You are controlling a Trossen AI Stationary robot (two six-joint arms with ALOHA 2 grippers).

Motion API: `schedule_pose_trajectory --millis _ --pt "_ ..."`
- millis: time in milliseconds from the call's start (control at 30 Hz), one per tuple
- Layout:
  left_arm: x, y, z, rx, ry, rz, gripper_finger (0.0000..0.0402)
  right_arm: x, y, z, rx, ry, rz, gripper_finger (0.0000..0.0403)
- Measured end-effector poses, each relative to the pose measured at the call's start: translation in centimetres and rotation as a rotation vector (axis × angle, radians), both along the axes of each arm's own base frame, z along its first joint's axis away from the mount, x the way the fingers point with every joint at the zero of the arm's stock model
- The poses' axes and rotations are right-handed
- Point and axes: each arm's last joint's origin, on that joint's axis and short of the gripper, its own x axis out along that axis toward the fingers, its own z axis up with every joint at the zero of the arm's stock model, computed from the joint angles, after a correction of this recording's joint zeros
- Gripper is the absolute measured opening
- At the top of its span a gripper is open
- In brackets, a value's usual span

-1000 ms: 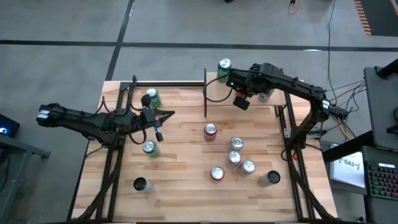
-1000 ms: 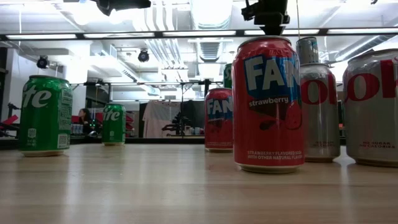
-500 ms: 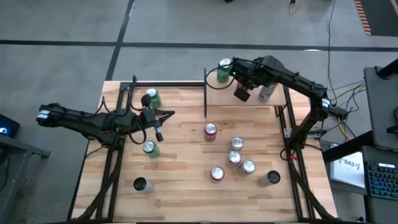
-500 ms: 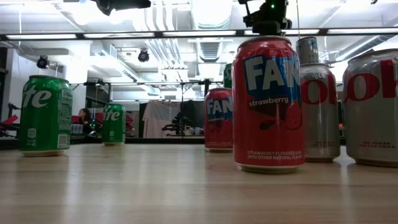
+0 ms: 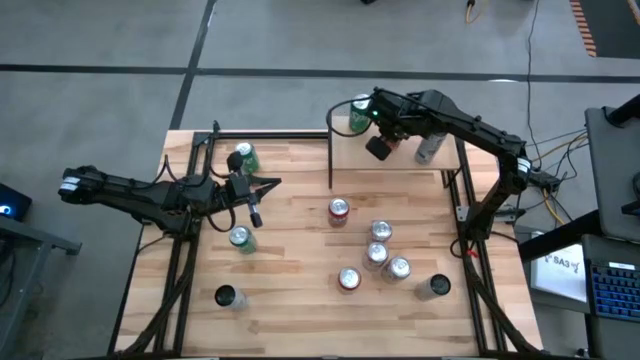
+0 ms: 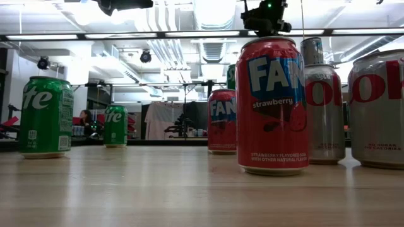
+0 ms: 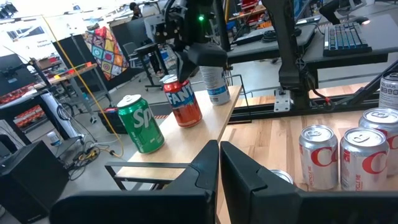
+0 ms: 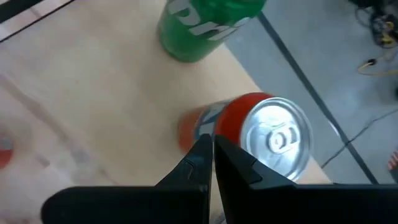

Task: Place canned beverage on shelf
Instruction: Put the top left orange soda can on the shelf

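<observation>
The shelf (image 5: 400, 160) stands at the table's far right, a light wood board (image 7: 186, 140) with black posts. Three cans stand upright on it: a green can (image 7: 140, 123), an orange can (image 7: 183, 101) and a white-and-blue can (image 7: 216, 84). My right gripper (image 8: 211, 146) is shut. It slants down over the shelf, right above the orange can (image 8: 267, 140) and near the green can (image 8: 205, 25). In the high view my right arm hides the orange can. My left gripper (image 7: 219, 155) is shut and level over the table's left half (image 5: 255, 212), holding nothing. My right gripper's shut fingertips stand close to the orange can's upper side (image 8: 227, 127), coming at it from above on a slant. I cannot tell whether they touch it. The can stands upright on the shelf.
Several cans stand on the striped tabletop: green ones (image 5: 243, 157) (image 5: 240, 238) at the left, a dark one (image 5: 226, 296) near the front, and red and silver ones (image 5: 339, 210) (image 5: 376, 254) (image 5: 434, 287) in the middle and at the right. A black post (image 5: 330, 150) edges the shelf's left side.
My right gripper has moved over the shelf toward the table's far edge and to the left, toward the green can, and has rolled a little. It has stayed shut. The cans on the shelf stand where they stood.
</observation>
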Motion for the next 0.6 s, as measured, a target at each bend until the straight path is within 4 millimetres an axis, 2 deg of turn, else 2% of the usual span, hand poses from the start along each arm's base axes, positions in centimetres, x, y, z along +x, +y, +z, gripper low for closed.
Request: schedule_pose_trajectory --millis 600 --pt "0.0 0.0 0.0 0.0 0.0 0.0 0.0 -1.3 -2.4 0.0 -0.04 0.051 -0.034 0.0009"
